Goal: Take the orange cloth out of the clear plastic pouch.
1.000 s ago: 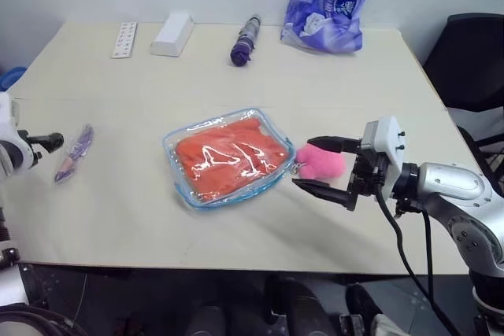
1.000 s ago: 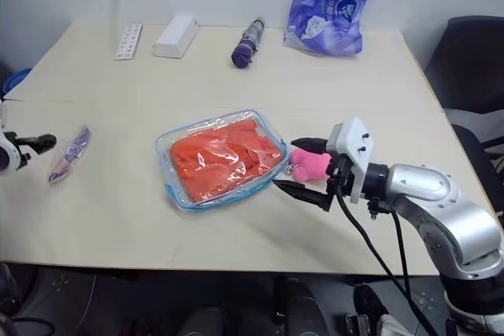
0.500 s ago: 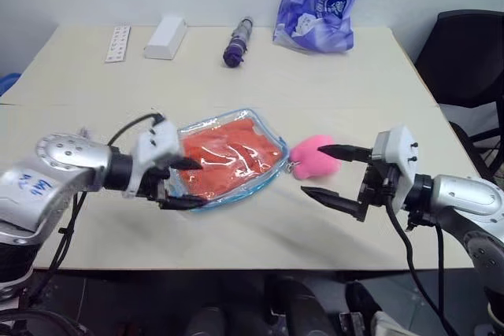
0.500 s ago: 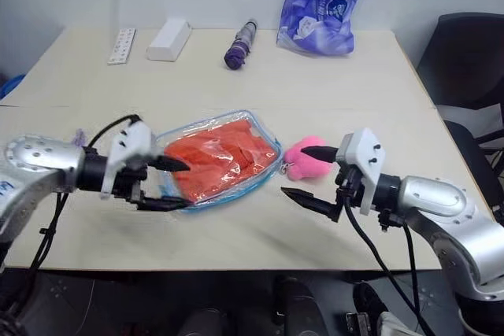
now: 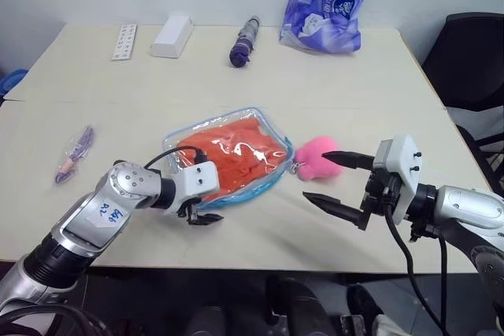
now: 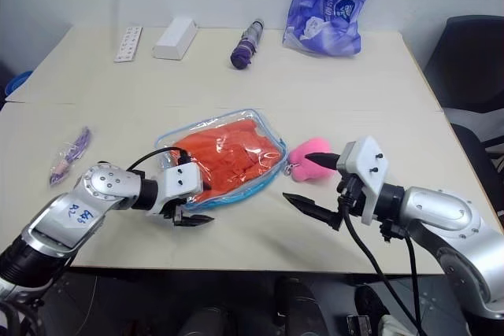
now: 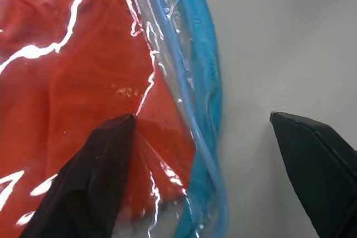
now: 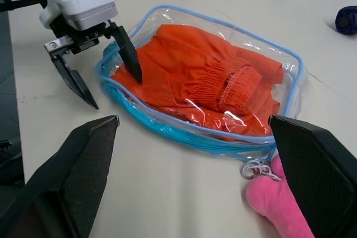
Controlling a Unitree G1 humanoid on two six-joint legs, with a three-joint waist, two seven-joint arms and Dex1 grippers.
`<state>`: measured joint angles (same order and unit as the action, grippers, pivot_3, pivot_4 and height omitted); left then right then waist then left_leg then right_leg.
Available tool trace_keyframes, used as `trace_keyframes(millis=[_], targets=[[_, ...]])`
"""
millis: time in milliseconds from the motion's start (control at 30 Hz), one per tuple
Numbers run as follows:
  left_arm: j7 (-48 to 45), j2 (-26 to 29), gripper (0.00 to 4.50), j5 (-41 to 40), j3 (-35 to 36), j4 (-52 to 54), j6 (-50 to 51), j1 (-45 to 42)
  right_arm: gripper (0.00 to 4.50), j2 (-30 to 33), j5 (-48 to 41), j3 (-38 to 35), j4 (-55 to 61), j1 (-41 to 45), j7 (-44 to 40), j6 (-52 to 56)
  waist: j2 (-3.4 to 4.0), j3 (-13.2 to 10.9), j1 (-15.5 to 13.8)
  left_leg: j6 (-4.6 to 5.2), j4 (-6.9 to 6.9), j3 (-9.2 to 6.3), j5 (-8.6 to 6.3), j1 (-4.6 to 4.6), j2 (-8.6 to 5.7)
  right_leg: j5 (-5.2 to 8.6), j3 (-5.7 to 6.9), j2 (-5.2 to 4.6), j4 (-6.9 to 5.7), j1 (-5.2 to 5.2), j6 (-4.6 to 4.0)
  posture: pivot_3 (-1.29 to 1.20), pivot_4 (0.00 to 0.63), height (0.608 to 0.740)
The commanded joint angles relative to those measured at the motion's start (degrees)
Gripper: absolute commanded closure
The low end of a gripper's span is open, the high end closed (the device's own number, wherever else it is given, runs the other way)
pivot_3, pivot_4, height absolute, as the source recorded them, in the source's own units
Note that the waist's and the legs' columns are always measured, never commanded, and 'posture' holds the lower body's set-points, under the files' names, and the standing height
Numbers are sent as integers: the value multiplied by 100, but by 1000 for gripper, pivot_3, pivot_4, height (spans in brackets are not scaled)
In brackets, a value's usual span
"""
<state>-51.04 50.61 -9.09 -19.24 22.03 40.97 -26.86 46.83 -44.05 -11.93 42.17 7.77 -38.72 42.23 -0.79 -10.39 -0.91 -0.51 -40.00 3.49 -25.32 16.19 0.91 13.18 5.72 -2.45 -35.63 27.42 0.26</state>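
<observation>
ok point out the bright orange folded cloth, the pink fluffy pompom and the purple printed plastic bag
bright orange folded cloth (image 8: 212, 76), right wrist view, gathered band
pink fluffy pompom (image 5: 315, 159), left eye view, middle
purple printed plastic bag (image 5: 327, 5), left eye view, printed front

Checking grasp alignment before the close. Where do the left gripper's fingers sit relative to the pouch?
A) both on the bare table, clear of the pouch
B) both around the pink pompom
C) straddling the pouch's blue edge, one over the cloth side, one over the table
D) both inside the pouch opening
C: the left gripper is open across the pouch rim, one finger over the orange cloth, the other outside over the table.
</observation>
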Motion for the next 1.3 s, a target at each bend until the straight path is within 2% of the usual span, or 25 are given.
trace_keyframes(millis=[33,167,300,333,500,633,800,933,1033,1167,1267,1300], targets=[[31,13,1905,243,-19,29,-144,18,0,104,-81,-264,178,-35,10,-51,0,0,-2,1,0,-1,0,0,0,0,0,0,0,0,0,0,150,740],[-36,54,3188,345,103,-42,-441,89,0,123,-31,-270,109,-34,-25,-84,0,0,-11,3,0,-1,-2,0,1,0,0,0,0,0,0,0,150,740],[-278,201,4446,484,183,-317,-1177,121,0,120,-40,-253,124,-67,-58,-88,0,0,-34,3,0,-1,-2,-1,1,0,1,0,0,0,0,0,150,740],[-354,260,4481,550,208,-480,-1452,99,0,129,-48,-248,135,-100,-99,-97,0,0,-34,4,0,-1,-2,-1,1,0,1,-1,0,0,0,0,150,740],[-1220,544,4481,832,307,-2414,-5012,-443,0,191,16,-235,93,-238,-310,-182,0,0,-42,8,-1,2,-4,-1,2,0,4,-2,2,1,0,0,150,740],[-1812,277,4481,793,243,-3930,-6453,-1169,0,192,77,-197,54,-292,-350,-247,0,0,-49,13,-1,4,-7,1,0,0,12,-1,4,0,0,0,150,740],[-2379,-229,4481,654,223,-5115,-7562,-1746,0,192,149,-216,64,-476,-383,-293,0,0,-50,19,-8,27,-7,7,-10,-5,33,-1,-2,1,7,0,150,740],[-2617,-337,4481,651,266,-5361,-7389,-1837,0,211,246,-253,19,-556,-387,-350,-1,1,-37,21,-10,25,-8,7,-20,-7,40,-1,4,3,11,0,150,740],[-2791,-278,3760,419,409,-5111,-6926,-1731,0,182,279,-337,-41,-566,-336,-355,-1,0,-26,21,-10,27,-8,7,-18,-7,35,1,2,-2,11,0,150,740],[-2618,-82,2558,145,793,-4297,-5933,-1323,0,24,346,-509,-290,-512,-19,-345,-1,1,-20,21,-9,21,-8,6,-5,-8,24,0,-2,-2,12,0,150,740],[-2467,159,1576,-560,1302,-3135,-4296,-843,0,-96,533,-550,-671,-418,226,-364,-1,1,-20,21,-9,19,-8,3,2,-8,24,-1,-4,0,12,0,150,740],[-2414,296,1576,-966,1519,-2681,-3518,-672,0,-143,625,-526,-861,-361,302,-380,-1,1,-9,21,-9,16,-8,1,2,-8,23,-2,-5,2,12,0,150,740]])
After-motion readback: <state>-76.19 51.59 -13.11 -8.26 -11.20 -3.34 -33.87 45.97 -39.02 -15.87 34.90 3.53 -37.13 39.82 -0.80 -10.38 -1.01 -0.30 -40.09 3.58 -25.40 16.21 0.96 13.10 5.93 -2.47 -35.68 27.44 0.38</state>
